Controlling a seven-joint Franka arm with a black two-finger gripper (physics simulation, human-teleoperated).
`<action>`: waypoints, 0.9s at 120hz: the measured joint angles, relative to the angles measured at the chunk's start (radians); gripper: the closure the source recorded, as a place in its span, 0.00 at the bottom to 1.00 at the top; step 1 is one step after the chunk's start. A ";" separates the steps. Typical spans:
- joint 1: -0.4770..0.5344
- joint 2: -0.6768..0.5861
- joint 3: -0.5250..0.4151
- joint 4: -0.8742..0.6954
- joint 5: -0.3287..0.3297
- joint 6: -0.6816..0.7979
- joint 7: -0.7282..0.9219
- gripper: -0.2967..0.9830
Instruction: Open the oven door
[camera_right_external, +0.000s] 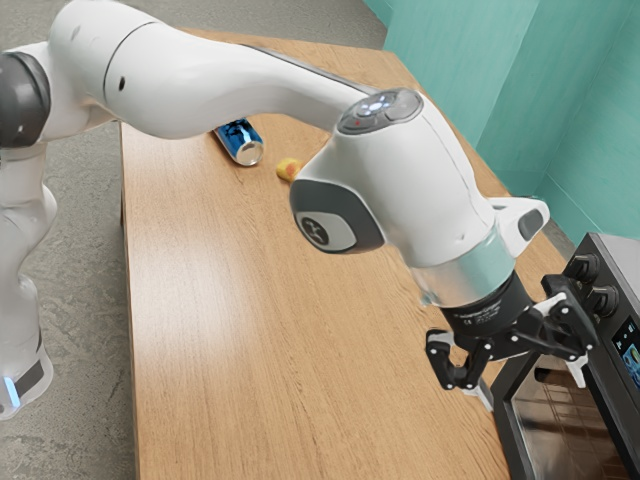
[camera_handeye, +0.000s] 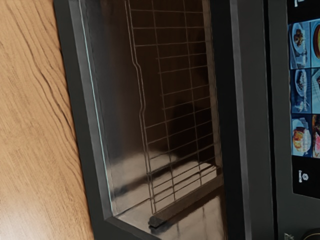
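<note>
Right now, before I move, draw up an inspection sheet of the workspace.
Surface: wooden table, bright glare patch, no spill seen.
Job's things: oven door looks shut; wire rack behind its window; knobs and lit display on the panel alongside.
Clutter: blue can on its side; small yellow item near it, too small to identify. Both are away from the oven.
Gripper: hand open, holding nothing, close to the oven door; contact cannot be told.
Cables: nothing seen.
Surroundings: teal wall, grey floor.
</note>
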 joint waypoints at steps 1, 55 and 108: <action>0.000 0.002 0.000 0.001 0.000 0.001 0.001 0.24; 0.003 0.081 0.037 0.059 -0.001 0.042 0.049 0.24; 0.019 0.148 0.075 0.125 -0.008 0.058 0.103 0.24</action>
